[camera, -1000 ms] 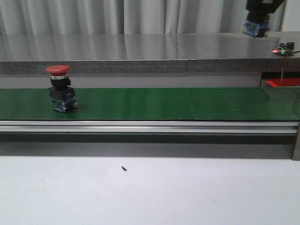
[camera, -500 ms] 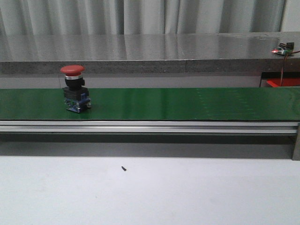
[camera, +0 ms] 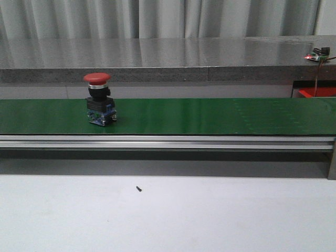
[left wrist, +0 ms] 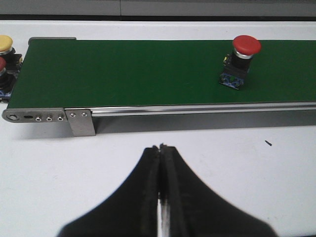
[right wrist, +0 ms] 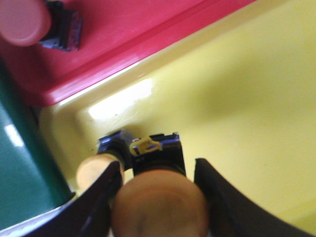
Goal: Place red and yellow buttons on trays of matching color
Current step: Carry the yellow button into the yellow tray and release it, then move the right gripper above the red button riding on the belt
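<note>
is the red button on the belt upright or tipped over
Upright. The red button stands on its base on the green belt, red cap on top, in both front and left wrist views.

A long green conveyor belt (camera: 210, 116) runs across the white table (camera: 220, 215), edged by an aluminium rail (camera: 168, 142). Behind the belt stands a grey stone-like ledge (camera: 157, 58) before pale curtains (camera: 157, 18). A small dark speck (camera: 138, 188), possibly a screw, lies on the table in front of the belt.
</note>
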`<state>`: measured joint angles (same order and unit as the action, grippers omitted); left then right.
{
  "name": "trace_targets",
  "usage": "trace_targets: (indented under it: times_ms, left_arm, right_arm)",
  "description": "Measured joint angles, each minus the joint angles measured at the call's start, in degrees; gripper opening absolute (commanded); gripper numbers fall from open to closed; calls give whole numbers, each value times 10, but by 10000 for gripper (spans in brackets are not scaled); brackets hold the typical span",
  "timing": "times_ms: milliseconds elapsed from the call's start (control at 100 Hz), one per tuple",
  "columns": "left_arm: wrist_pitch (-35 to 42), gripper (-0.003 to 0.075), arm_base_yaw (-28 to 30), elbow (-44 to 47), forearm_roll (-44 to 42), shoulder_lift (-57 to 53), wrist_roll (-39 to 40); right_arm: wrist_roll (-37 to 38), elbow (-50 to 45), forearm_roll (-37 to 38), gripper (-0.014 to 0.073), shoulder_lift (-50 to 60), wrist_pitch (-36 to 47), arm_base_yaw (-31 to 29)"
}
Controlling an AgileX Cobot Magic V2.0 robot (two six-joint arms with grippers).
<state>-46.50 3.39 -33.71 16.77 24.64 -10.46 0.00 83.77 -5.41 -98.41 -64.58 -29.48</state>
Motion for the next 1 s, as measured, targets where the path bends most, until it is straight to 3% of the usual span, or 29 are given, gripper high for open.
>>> trace_targets:
  times_ms: [480,550,720,1000]
  left_arm:
    - [1,-20,0,0,0,0,0]
    - [1,-20,0,0,0,0,0]
    - [1,-20,0,0,0,0,0]
    - [1,-20,0,0,0,0,0]
  right_arm:
    - [7,-20,-20,153,-91,76,-3]
    - [7,-20,-20,207,-95,84,-3]
    - [7,-20,-20,454,-97,90,-3]
    - [7,-20,-20,476,-94,92,-3]
